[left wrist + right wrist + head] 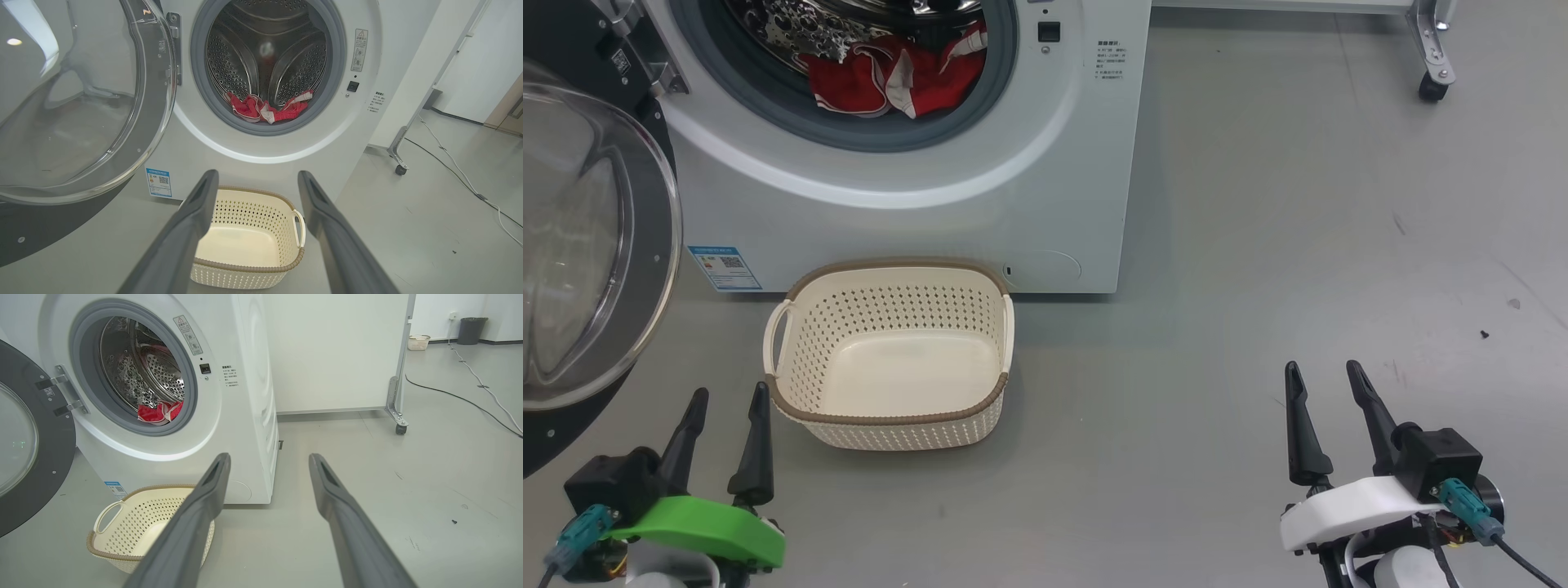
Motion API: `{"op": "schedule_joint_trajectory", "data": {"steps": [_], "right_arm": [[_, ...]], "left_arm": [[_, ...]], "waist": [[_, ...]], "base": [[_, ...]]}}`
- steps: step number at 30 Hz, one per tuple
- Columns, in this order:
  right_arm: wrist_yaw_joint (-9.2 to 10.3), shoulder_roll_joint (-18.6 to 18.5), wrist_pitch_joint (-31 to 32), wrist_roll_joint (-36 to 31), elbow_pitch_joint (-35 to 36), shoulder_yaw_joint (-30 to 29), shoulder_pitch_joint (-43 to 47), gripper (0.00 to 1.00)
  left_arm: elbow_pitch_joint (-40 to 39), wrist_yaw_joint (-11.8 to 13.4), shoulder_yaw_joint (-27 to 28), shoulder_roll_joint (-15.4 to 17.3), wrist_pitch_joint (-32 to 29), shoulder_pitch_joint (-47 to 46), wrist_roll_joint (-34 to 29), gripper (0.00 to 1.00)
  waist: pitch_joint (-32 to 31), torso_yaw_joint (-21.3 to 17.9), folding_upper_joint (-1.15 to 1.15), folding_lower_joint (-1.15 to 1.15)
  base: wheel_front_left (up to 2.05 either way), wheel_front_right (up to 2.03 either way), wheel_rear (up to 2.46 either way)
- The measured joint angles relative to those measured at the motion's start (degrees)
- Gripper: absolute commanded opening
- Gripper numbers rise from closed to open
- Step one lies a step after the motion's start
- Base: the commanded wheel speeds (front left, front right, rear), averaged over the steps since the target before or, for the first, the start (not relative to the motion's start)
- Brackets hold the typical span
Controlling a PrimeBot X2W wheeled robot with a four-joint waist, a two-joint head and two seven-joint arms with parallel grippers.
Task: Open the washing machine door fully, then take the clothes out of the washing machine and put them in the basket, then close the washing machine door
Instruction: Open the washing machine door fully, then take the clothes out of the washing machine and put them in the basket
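Listing by view, for your check.

Head view
- door (588, 245): stands wide open at your left, glass bowl bulging toward the camera.
- washer (915, 212): drum (800, 24) mouth uncovered.
- clothes (890, 82): red bundle at the front of the drum, lying against the grey seal (882, 135).
- basket (890, 268): on the floor (1258, 245) just before the washer, below the drum mouth, nothing in it.
- left end effector (731, 389): fingers spread, holding nothing, low beside the basket's left end and near the door.
- right end effector (1321, 365): fingers spread, holding nothing, over bare floor well apart from the washer.

Left wrist view
- left end effector (257, 174): aimed at the washer front below the drum, with the basket (253, 267) framed between its fingers.
- clothes (267, 110): at the drum bottom, above that line of aim.
- door (81, 102): close on the left.

Right wrist view
- right end effector (270, 457): pointed past the washer's right corner.
- clothes (159, 412): up and to the left.
- basket (106, 553): lower left.

Step in hand, as I judge it: the door-opening looks done and the clothes are not yet taken out. Next, you need to raise one end effector to drum height, pass it over the seal and close on the red fabric. The left sits nearer, but mind the door beside it.
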State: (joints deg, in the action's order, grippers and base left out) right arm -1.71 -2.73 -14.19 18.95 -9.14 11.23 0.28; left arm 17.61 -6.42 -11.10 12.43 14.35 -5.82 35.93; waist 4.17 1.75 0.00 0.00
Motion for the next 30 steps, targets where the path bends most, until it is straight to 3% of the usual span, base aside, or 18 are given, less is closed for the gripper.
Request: {"op": "schedule_joint_trajectory", "data": {"steps": [15,30], "right_arm": [[0.00,0.08,0.00,0.00,-0.05,-0.01,0.04,1.00],[0.00,0.12,0.00,0.00,-0.15,-0.03,0.05,1.00]], "left_arm": [[-0.82,-0.03,0.03,0.76,0.00,0.01,0.35,1.00],[-0.88,-0.29,-0.02,0.88,0.00,0.03,0.80,1.00]], "waist": [[0.25,0.16,0.00,0.00],[0.07,0.35,0.00,0.00]], "base": [[0.79,-0.79,0.00],[1.38,-1.39,0.02]]}}
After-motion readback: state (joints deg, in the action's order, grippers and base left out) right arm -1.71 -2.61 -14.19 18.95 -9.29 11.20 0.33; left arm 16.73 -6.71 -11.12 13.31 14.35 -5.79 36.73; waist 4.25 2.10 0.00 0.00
